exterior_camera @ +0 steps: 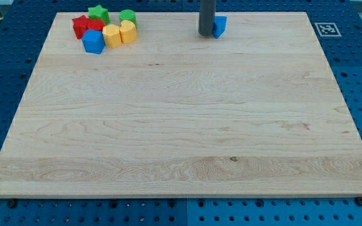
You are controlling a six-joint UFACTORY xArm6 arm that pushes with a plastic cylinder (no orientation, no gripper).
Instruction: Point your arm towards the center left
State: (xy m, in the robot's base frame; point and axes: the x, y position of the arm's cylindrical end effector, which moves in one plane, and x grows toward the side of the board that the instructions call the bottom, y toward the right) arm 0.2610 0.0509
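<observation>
At the view's top, a little right of the board's middle line, my tip (206, 34) rests on the surface (181, 125), pressed against the left side of a small blue block (219, 26). No gripper exists on this rod, so nothing opens, closes or holds; the tip only touches that blue block, which it partly hides, so the block's shape is hard to make out.

From the tip, the goal, the middle of the board's left edge, lies well away toward the view's left and bottom, a long diagonal across bare wood. I judge that the move calls for a slide down and left, away from the blue block, which should then stay put.

Left of the tip, near the board's top left corner, sits a tight cluster: a red block (84, 27), a green star (98, 13), a green block (128, 16), two yellow blocks (119, 33) touching each other, and a blue cube (93, 42) at the cluster's lower edge. This cluster lies above the goal spot, and a straight path from the tip probably passes below it, clear of the blue cube.

The rod's upper part is cut off by the view's top edge, so the arm itself is unseen.
</observation>
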